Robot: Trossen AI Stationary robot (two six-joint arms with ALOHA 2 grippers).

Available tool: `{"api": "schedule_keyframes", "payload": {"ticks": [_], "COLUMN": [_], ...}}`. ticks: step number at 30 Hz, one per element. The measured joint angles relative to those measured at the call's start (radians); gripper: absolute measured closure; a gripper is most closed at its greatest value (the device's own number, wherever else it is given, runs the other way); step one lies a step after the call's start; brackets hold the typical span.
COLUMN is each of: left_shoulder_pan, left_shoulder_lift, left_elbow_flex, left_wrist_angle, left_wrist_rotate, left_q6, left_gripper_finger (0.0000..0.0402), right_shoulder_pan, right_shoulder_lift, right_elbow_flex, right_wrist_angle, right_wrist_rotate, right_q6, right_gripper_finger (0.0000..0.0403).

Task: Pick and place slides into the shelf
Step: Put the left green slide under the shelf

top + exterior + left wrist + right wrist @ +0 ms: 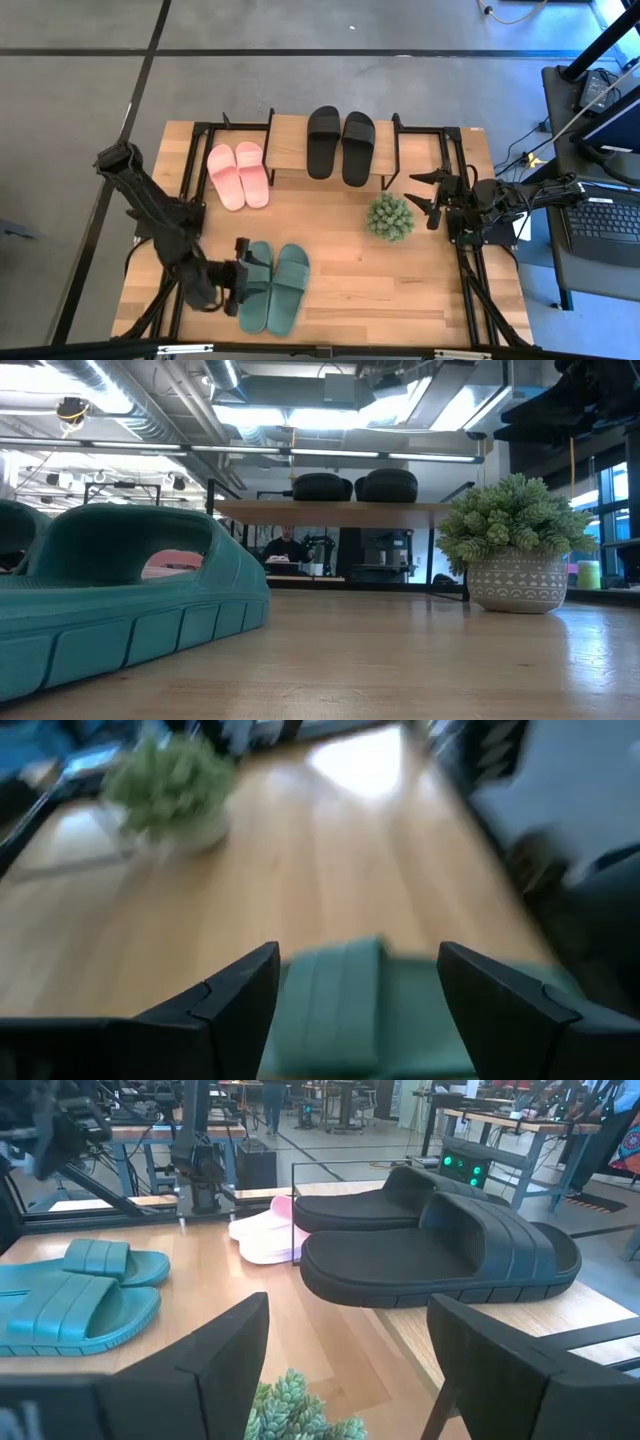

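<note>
The dark green slides [272, 287] lie side by side near the table's near edge, also seen in the low view [120, 590]. My left gripper [240, 275] is open and over the left green slide [340, 990]. The black slides [340, 143] rest soles down on the shelf's [290, 145] wooden top. The pink slides [238, 175] lie on the table just left of the shelf. My right gripper [425, 197] is open and hovers at the table's right side beside the plant, facing the shelf [348, 1305]. My left gripper comes in angled downward from the table's left, with both fingers over the left green slide's strap part [335, 975]. The slide rests flat on the table. I cannot tell whether the fingers touch it.
A round spiky plant in a pale pot [390, 217] stands right of centre, between the right gripper and the green slides. Black frame bars [200, 160] run along the table's left and right sides. Bare wood lies in the middle [340, 260].
</note>
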Motion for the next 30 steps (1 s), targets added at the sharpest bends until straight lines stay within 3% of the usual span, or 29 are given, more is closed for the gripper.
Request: {"api": "schedule_keyframes", "payload": {"ticks": [6,12,17,22,30], "left_shoulder_pan": [0.012,0.0,-0.01,-0.009,0.01], "left_shoulder_lift": [0.211,0.341,0.385,0.423,0.433], "left_elbow_flex": [0.162,0.219,0.231,0.231,0.231], "left_wrist_angle": [-0.348,-0.371,-0.4,-0.537,-0.687], "left_wrist_rotate": [0.025,0.111,0.17,0.19,0.208], "left_q6": [-0.297,-0.405,-0.504,-0.65,-0.675], "left_gripper_finger": [0.0138,0.0138,0.0138,0.0138,0.0138], "right_shoulder_pan": [0.0,0.0,0.0,0.0,0.0], "right_shoulder_lift": [0.0,0.002,0.001,0.001,0.001], "right_elbow_flex": [-0.012,-0.027,-0.027,-0.027,-0.027], "right_wrist_angle": [-0.004,-0.018,-0.018,-0.021,-0.023], "right_wrist_rotate": [0.0,0.0,0.0,0.0,0.0], "right_q6": [-0.001,0.002,0.001,0.0,-0.001], "right_gripper_finger": [0.013,0.013,0.013,0.013,0.013]}}
